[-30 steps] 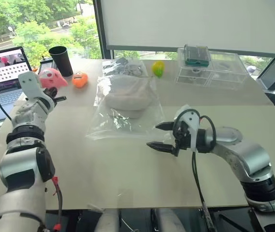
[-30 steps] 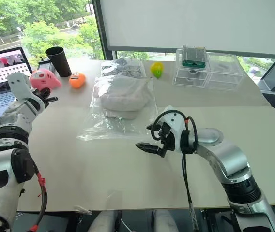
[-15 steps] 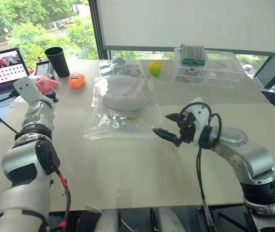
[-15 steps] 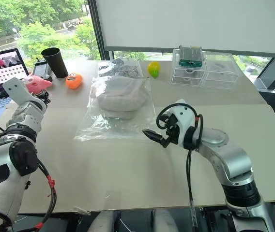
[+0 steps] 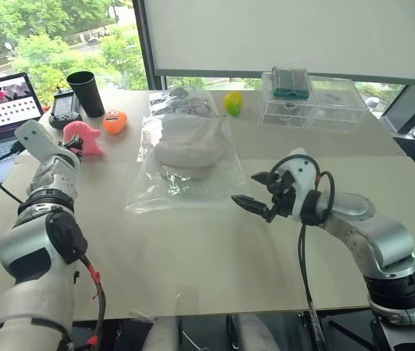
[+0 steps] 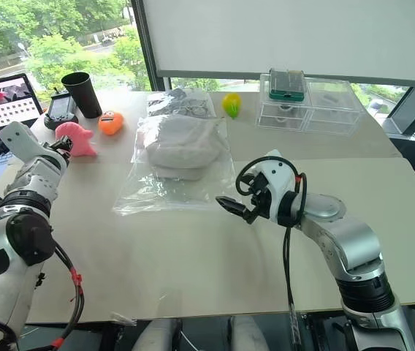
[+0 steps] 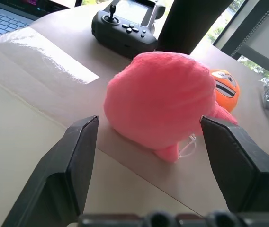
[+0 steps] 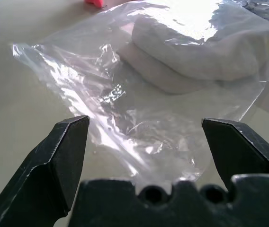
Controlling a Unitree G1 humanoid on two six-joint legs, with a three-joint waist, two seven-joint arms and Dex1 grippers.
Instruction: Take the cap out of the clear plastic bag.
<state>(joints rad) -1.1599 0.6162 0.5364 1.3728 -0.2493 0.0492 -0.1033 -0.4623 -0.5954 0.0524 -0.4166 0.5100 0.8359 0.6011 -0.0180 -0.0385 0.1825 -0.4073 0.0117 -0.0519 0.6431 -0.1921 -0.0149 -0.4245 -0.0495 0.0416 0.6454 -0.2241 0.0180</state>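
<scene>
Right wrist view looked along the right tool (image 8: 146, 161), whose two black fingers stood spread wide and empty, aimed level at the near edge of the large, crinkly, transparent plastic bag (image 8: 139, 118) as though lined up to pinch that loose film. The soft off-white fabric cap (image 6: 180, 145) lay fully inside the bag, flat on the pale table (image 6: 193, 256), toward the bag's far half, which left a slack, empty stretch of plastic nearest the right tool. No part of the cap was out, so the task looked barely begun. The left tool (image 7: 148, 165) was also spread and gripped nothing; the rounded pink plush toy (image 7: 160, 97) sat on the table between its fingers without touching them, well apart from the bag, probably parked there to keep the working area free.
</scene>
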